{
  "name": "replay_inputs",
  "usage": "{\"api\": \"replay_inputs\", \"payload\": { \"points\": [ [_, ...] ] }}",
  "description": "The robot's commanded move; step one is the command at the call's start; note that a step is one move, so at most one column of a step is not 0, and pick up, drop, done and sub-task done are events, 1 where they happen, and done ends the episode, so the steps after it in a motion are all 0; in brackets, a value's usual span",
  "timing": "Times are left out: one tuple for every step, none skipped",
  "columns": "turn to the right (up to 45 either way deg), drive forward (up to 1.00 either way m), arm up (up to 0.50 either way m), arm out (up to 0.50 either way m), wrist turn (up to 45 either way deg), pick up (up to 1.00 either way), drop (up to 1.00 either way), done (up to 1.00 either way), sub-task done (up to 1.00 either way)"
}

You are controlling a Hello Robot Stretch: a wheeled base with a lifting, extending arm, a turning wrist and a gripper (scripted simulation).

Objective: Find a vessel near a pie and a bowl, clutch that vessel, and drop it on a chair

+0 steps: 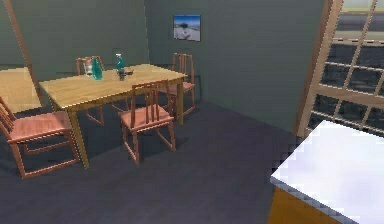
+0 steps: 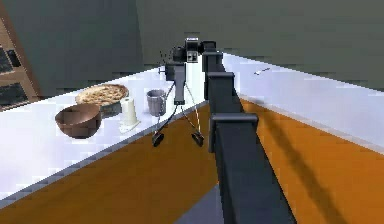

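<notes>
Extending across the white countertop [image 2: 300, 90], the arm [image 2: 235, 145] sets its gripper [image 2: 178, 139] near a grey cup [image 2: 157, 101]; it holds nothing. A bowl [image 2: 78, 120] and pie [image 2: 102, 96] lie alongside. Farther off stand a wooden table [image 1: 95, 88] and chairs [image 1: 148, 120].

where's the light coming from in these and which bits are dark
Forward view: the white counter at the right is brightest, and the window panes near it are fairly dark; the wall and floor around the table are dim. Arm side view: the counter is brightly lit, the far wall dark, the arm a dark bar.
</notes>
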Motion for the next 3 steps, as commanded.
{"api": "replay_inputs", "payload": {
  "points": [
    [0.0, 0.00, 0.00, 0.00, 45.0, 0.00, 0.00, 0.00, 0.00],
    [0.0, 0.00, 0.00, 0.00, 45.0, 0.00, 0.00, 0.00, 0.00],
    [0.0, 0.00, 0.00, 0.00, 45.0, 0.00, 0.00, 0.00, 0.00]
  ]
}}
